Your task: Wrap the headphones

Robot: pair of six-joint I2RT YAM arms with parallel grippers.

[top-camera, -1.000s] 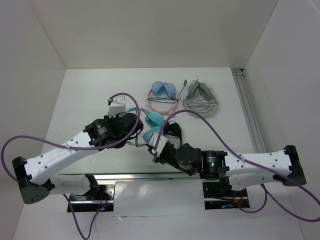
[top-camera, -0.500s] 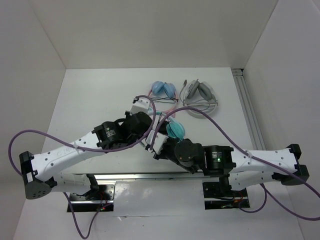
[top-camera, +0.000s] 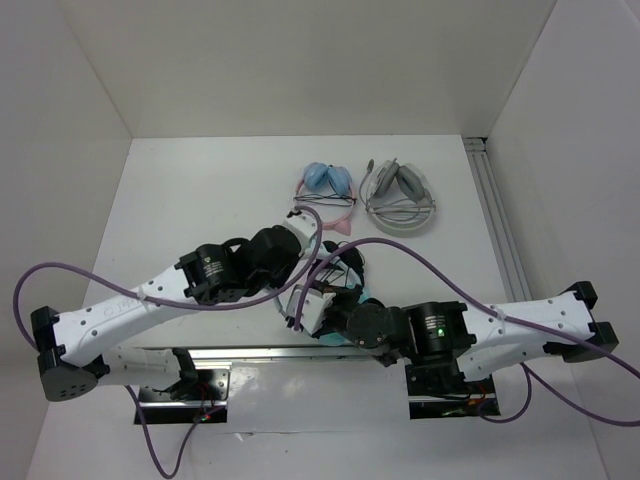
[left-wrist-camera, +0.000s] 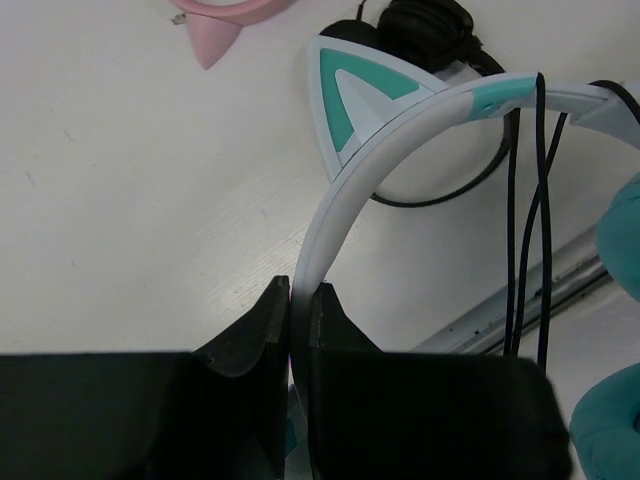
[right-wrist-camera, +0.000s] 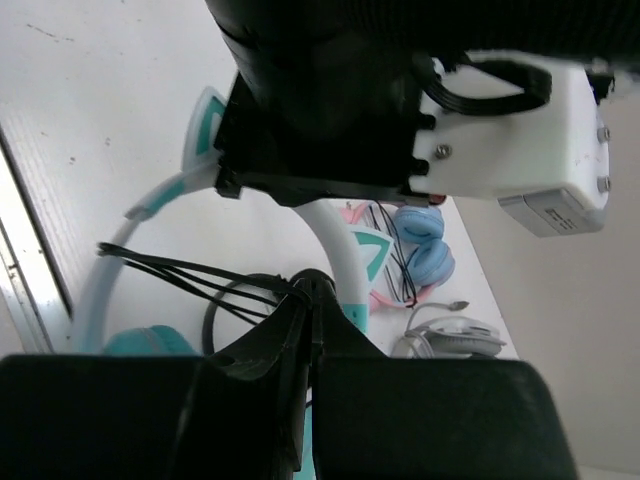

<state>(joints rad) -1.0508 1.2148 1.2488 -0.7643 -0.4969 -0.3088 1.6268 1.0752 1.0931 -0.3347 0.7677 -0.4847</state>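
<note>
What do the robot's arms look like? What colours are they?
The left arm and the right arm both have smooth white shells with chunky, round black joints. A long purple cable loops along each arm. The right arm has a small green light glowing on one joint. The jaws at the tips are black and blocky.

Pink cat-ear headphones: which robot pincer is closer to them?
Left. The left pincer grips the teal headband just short of the pink cat-ear headphones; the right pincer pinches the black cable farther away.
</note>
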